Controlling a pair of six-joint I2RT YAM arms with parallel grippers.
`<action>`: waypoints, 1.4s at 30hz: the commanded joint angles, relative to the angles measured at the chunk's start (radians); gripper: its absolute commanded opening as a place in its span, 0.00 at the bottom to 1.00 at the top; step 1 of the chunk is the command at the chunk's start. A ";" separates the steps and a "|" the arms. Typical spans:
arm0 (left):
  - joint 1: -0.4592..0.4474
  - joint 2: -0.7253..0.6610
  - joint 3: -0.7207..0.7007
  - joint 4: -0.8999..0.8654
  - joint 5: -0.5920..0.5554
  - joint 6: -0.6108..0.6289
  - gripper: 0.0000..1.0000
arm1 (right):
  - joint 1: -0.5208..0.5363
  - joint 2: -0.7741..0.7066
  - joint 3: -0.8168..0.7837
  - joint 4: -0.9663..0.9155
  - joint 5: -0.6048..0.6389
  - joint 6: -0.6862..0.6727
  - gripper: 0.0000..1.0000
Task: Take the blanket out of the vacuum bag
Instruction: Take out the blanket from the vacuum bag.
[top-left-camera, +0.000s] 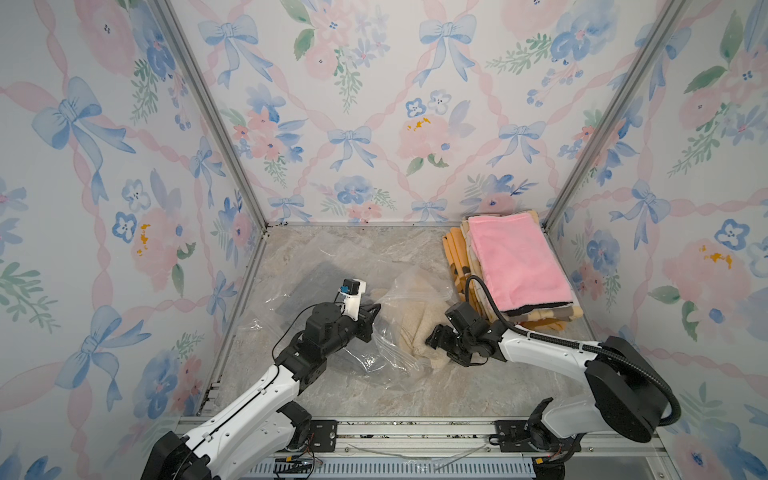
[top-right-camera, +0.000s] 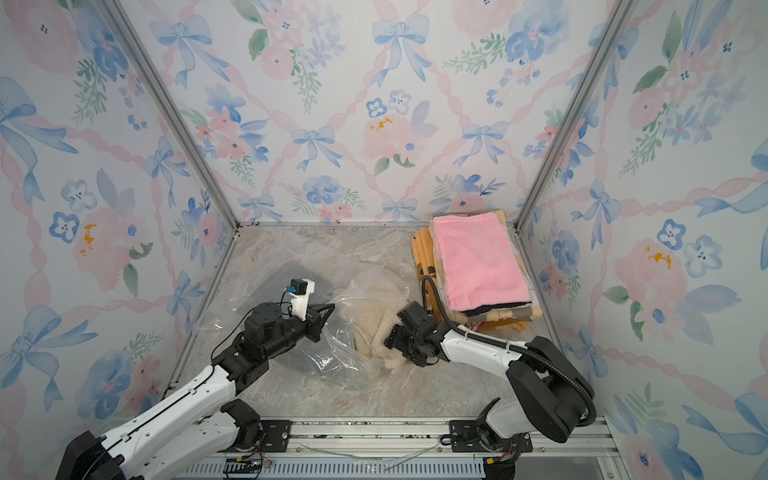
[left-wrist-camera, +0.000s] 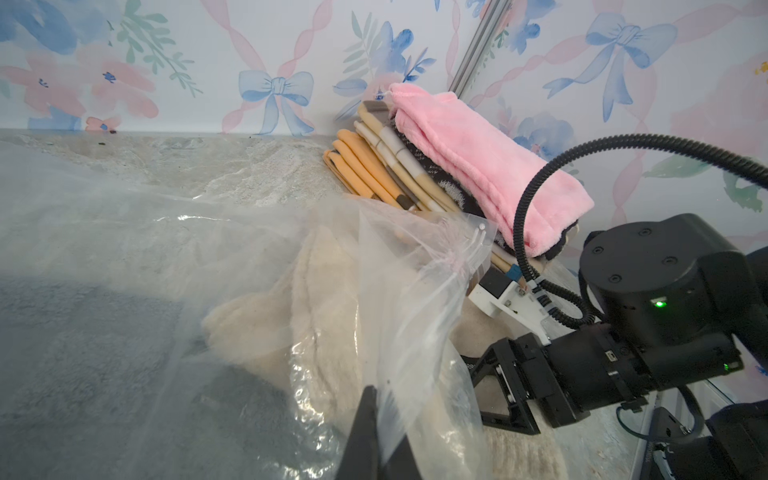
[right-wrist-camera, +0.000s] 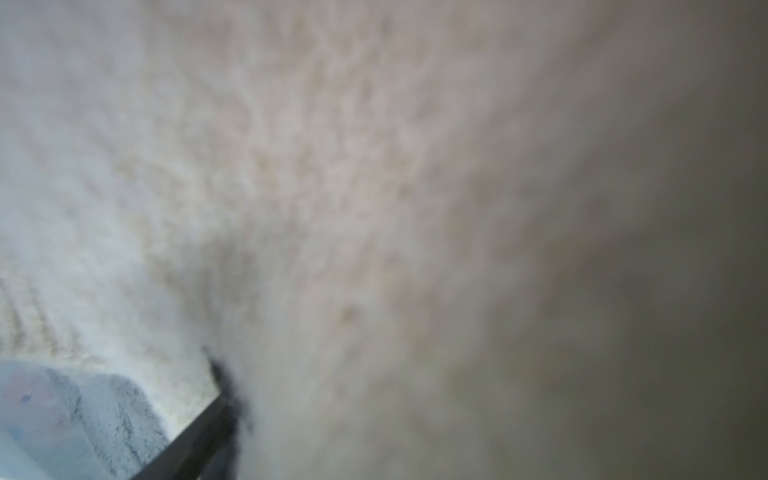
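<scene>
while left gripper (top-left-camera: 373, 318) pinches it, vacuum bag (top-left-camera: 328, 262) opens rightward; right gripper (top-left-camera: 433, 337): hold unclear.

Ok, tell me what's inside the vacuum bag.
A cream fleecy blanket, bunched toward the mouth, and a dark grey blanket deeper in the vacuum bag. Anything beneath them is covered.
</scene>
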 joint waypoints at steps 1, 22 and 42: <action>-0.008 0.002 0.024 -0.016 0.008 -0.009 0.00 | 0.007 0.096 0.021 0.039 0.022 -0.023 0.83; -0.011 -0.007 0.049 -0.066 -0.005 -0.009 0.00 | -0.057 0.172 0.103 0.172 0.020 -0.078 0.05; -0.010 0.002 0.064 -0.075 -0.115 -0.026 0.00 | -0.070 -0.124 0.248 0.073 -0.026 -0.205 0.00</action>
